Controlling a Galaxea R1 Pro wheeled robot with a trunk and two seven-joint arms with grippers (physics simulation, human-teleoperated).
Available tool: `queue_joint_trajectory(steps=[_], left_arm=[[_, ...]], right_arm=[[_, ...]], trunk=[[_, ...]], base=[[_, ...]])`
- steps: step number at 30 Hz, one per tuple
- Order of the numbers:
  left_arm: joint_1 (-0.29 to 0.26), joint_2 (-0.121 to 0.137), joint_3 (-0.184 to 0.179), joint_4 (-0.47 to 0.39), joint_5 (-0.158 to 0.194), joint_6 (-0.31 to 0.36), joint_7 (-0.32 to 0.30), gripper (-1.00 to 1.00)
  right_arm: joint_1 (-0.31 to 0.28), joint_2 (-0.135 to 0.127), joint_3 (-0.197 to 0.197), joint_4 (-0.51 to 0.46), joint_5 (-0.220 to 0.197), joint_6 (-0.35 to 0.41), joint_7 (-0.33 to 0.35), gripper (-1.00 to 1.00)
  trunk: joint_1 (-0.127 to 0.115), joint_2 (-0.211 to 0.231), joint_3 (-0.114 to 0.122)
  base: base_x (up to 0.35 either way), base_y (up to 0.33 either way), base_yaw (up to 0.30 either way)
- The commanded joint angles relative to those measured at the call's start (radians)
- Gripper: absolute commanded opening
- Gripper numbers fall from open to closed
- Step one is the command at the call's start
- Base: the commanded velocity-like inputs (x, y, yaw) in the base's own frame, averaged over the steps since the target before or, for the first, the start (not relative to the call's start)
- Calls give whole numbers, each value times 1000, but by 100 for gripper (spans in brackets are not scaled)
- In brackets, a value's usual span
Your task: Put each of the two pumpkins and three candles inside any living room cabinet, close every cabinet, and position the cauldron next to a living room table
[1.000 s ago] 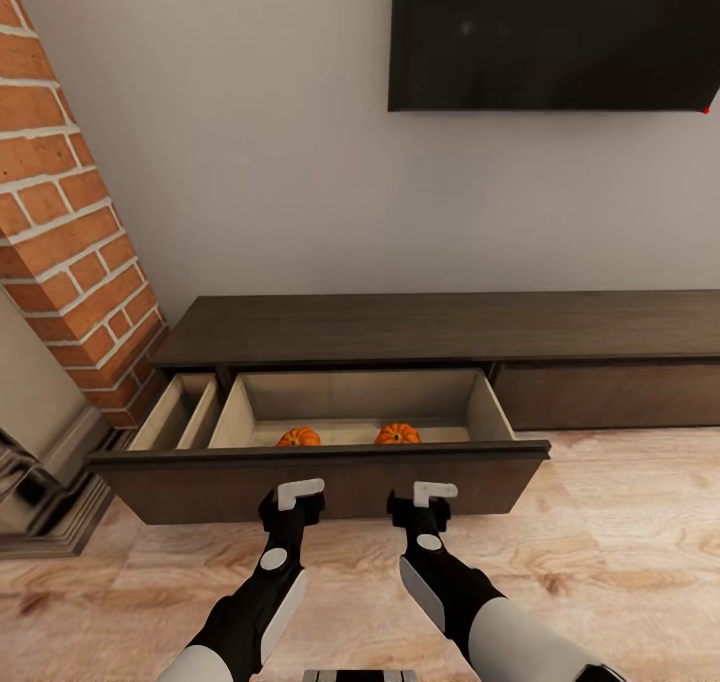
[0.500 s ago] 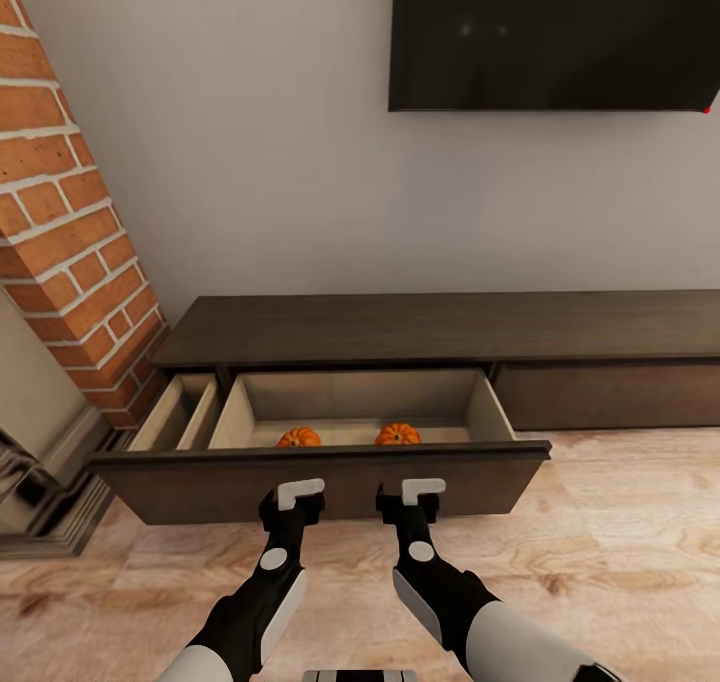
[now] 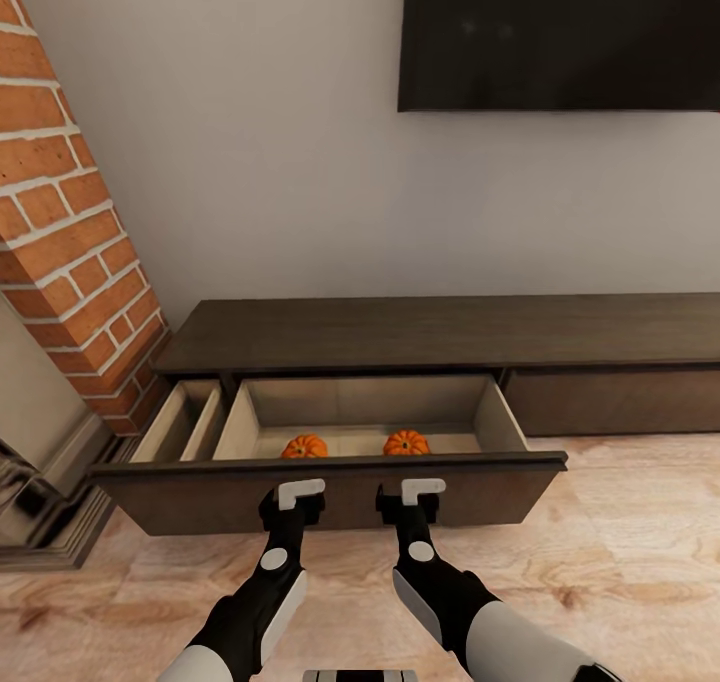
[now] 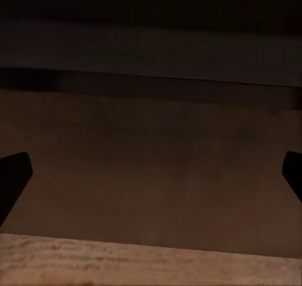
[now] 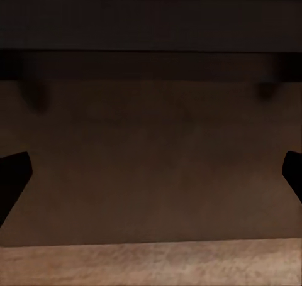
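The long dark-brown cabinet [image 3: 450,330] stands against the wall with its left drawer [image 3: 330,494] pulled open. Two orange pumpkins [image 3: 304,447] [image 3: 406,443] sit side by side on the drawer's pale floor, near its front. My left gripper [image 3: 297,494] and right gripper [image 3: 420,492] are both right at the outside of the drawer front, below its top edge. Both are open and hold nothing. In the wrist views the left gripper [image 4: 151,179] and right gripper [image 5: 151,179] face the dark drawer front close up, fingertips wide apart. Candles, cauldron and table are out of view.
A brick fireplace [image 3: 60,222] rises at the left, its stone base [image 3: 50,532] close to the drawer's left end. A black TV [image 3: 560,37] hangs on the wall above. The cabinet's right drawer [image 3: 610,400] is shut. Wood floor [image 3: 620,562] lies open to the right.
My right gripper has shifted left, closer to the left one. The whole picture has since slid slightly, so the camera moved; the drawer and pumpkins stay as they were.
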Motion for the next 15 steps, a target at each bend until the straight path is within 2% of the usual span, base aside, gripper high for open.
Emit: queue_joint_trajectory(steps=[1,8,15], left_arm=[[-1,1,-6,1,10,-5,6,100],[-1,1,-6,1,10,-4,5,100],[-1,1,-6,1,10,-4,5,100]], right_arm=[[-1,0,8,2,-11,-7,-5,100],[-2,0,8,2,-11,-7,-5,100],[-1,0,10,2,-11,-7,-5,100]], trunk=[[0,0,-1],[0,0,-1],[0,0,-1]], base=[[31,11,0],[140,2,0],[227,0,0]])
